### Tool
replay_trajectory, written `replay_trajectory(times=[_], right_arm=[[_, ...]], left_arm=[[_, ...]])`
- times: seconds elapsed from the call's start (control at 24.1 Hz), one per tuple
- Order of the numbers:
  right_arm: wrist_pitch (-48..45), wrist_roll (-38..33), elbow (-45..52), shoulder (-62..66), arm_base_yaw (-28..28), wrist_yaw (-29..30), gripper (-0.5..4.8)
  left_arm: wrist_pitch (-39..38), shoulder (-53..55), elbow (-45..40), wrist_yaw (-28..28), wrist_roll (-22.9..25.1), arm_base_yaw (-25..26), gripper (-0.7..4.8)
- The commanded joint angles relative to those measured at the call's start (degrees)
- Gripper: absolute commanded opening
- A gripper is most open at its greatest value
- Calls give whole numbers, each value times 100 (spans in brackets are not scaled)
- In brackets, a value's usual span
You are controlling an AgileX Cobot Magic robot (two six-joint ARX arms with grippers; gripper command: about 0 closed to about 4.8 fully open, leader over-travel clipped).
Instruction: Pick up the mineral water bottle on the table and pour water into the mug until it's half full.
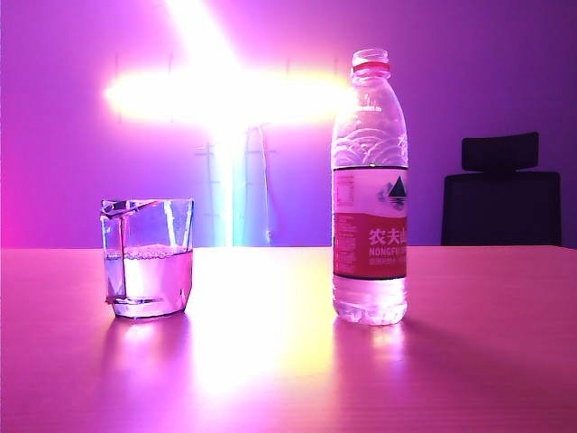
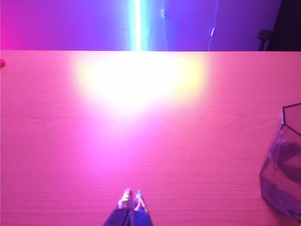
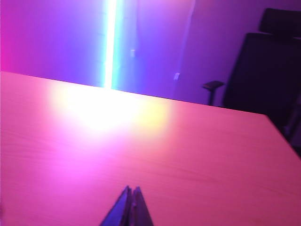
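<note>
My left hand [image 2: 131,198] is down low over the desk [image 2: 141,141], pinched shut, with nothing in it. The mug [image 2: 284,165] sits just off to one side of it and a bit ahead. I only see the mug's edge from there.

My right hand [image 3: 131,192] is pinched shut too, and it holds nothing. It is tipped a little, and all that lies ahead of it is bare desk and a dark chair [image 3: 263,70] far behind. From that hand I cannot see the bottle or the mug at all.

From the far camera, neither hand shows. The mineral water bottle [image 1: 370,189] stands straight up on the desk, on my right hand's side, with its red ring on top. I cannot tell if the cap is on. The mug [image 1: 147,259] stands on my left hand's side, well apart from the bottle. It has water in it, up to about the middle, I think.

The bottle stands on its own, so nobody needs to hold it. I think the pouring is done and my left hand is just resting while my right hand still moves, out of the way so they don't bump anything.
</note>
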State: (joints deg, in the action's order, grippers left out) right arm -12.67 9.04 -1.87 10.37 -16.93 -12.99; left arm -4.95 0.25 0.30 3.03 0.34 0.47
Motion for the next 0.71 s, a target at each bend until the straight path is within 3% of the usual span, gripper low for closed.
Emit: replay_trajectory(times=[0.04,0.25,0.54,0.71], right_arm=[[192,-2,181,-518,680,540,-8],[717,-94,181,-1027,1576,1019,-8],[686,-767,181,-1040,1547,826,-8],[686,-774,181,-1040,1543,907,-8]], left_arm=[[74,9,22,22,-15,-7,-2],[74,9,22,24,-15,-7,-2],[74,9,22,24,-15,-7,-2],[74,7,22,22,-15,-7,-2]])
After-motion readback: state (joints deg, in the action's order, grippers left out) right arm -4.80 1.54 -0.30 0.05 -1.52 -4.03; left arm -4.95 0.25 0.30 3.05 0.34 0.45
